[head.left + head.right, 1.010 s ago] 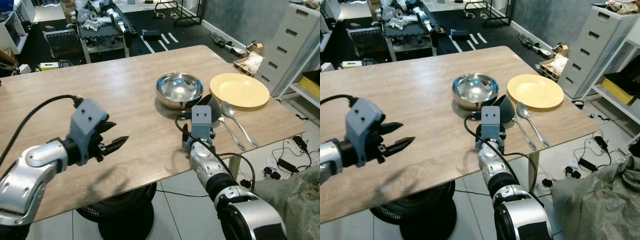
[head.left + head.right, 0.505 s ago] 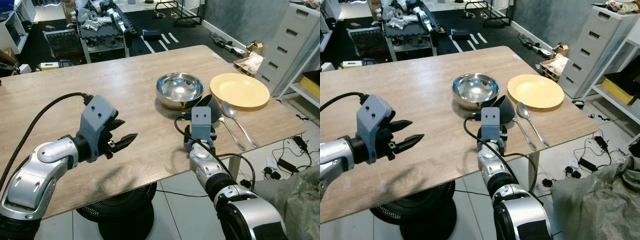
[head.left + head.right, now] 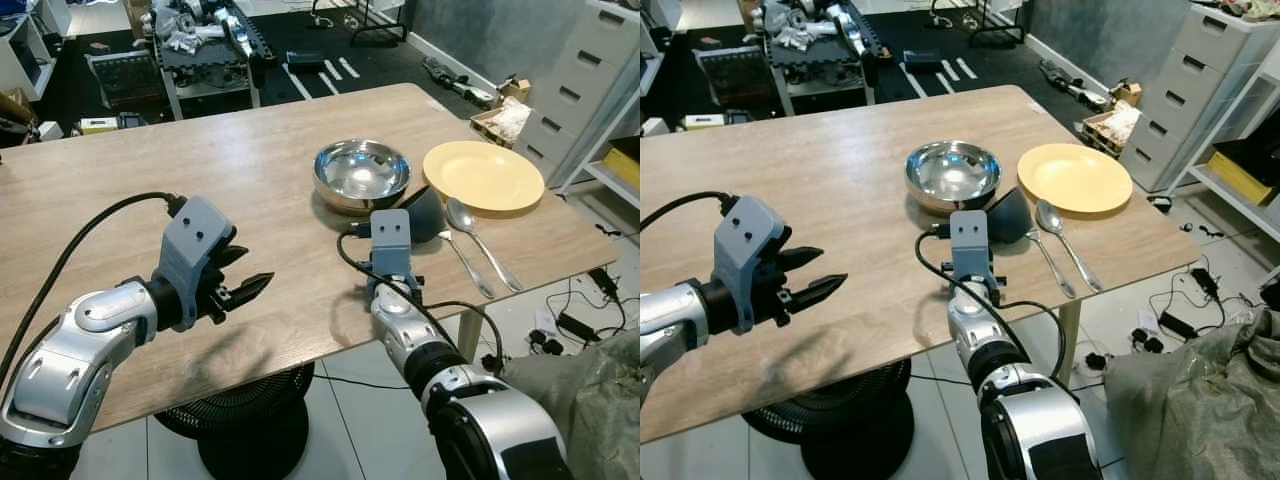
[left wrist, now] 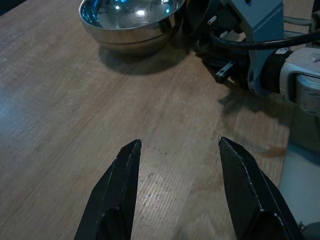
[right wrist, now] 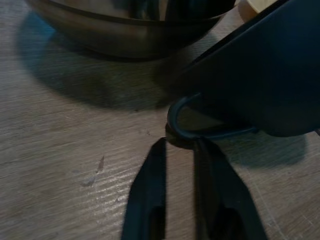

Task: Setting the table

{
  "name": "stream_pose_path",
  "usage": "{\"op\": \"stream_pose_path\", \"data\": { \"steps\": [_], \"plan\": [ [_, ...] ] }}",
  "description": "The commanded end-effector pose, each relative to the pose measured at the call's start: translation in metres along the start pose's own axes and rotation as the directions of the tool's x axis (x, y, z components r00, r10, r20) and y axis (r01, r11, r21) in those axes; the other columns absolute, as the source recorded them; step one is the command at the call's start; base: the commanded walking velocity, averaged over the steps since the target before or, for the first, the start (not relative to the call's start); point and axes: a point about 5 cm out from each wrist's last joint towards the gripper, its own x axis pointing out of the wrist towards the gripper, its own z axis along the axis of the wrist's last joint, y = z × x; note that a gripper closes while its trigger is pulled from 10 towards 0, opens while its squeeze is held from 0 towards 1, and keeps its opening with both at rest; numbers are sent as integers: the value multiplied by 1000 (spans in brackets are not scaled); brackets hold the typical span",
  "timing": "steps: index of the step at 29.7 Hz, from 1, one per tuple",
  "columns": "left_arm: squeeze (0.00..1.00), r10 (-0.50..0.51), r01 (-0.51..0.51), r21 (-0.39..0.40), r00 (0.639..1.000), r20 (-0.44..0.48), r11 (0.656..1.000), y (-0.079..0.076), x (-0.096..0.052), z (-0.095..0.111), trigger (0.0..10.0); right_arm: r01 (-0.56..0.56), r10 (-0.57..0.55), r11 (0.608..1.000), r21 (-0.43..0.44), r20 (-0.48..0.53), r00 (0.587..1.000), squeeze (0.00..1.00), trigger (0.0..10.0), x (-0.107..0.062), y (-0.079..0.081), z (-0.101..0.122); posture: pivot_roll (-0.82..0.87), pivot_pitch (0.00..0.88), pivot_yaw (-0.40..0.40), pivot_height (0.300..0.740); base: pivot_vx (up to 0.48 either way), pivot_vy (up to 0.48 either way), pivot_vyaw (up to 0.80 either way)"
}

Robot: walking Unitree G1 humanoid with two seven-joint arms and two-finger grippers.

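A dark mug [image 3: 427, 210] lies tilted on the wooden table [image 3: 200, 170], between a steel bowl [image 3: 362, 172] and a yellow plate [image 3: 482, 175]. A spoon [image 3: 478, 240] and a slimmer utensil [image 3: 468, 265] lie in front of the plate. My right gripper [image 5: 180, 142] is just in front of the mug, narrowed to a small gap with its tips on the loop of the mug's handle [image 5: 175, 125]. My left gripper [image 3: 255, 265] hovers open over bare wood at the table's front left, and the bowl [image 4: 131, 22] is some way ahead of it.
The table's front edge [image 3: 300, 345] runs just under both arms, with a black fan base [image 3: 250, 430] on the floor below it. White drawers [image 3: 585, 110] stand to the right, and a cart and clutter beyond the far edge. Cables lie on the floor at right.
My left gripper has shifted only slightly over the table and stayed open. My right wrist has swung slightly left. The mug, bowl and plate stay in place.
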Motion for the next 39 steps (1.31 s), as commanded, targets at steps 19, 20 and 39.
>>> {"op": "stream_pose_path", "data": {
  "steps": [19, 20, 39],
  "plan": [
    [0, -18, 18, -20, 1000, -5, 1000, -6, 4, -3, 10000, -45, 44, 999, 4, 142, 989, 1000, 10000, 6, 0, 33, 260, 106, 95, 740, 0, 0, 0],
    [0, -18, 18, -19, 1000, -5, 1000, -6, 5, -3, 10000, -55, 52, 998, 21, 121, 991, 1000, 10000, 6, 0, 31, 262, 105, 96, 740, 0, 0, 0],
    [0, 1, 0, -17, 1000, 18, 1000, -6, 9, 0, 10000, 33, -57, 992, 120, 203, 978, 0, 10000, 17, -26, 63, 256, 88, 83, 740, 0, 0, 0]
  ]
}}
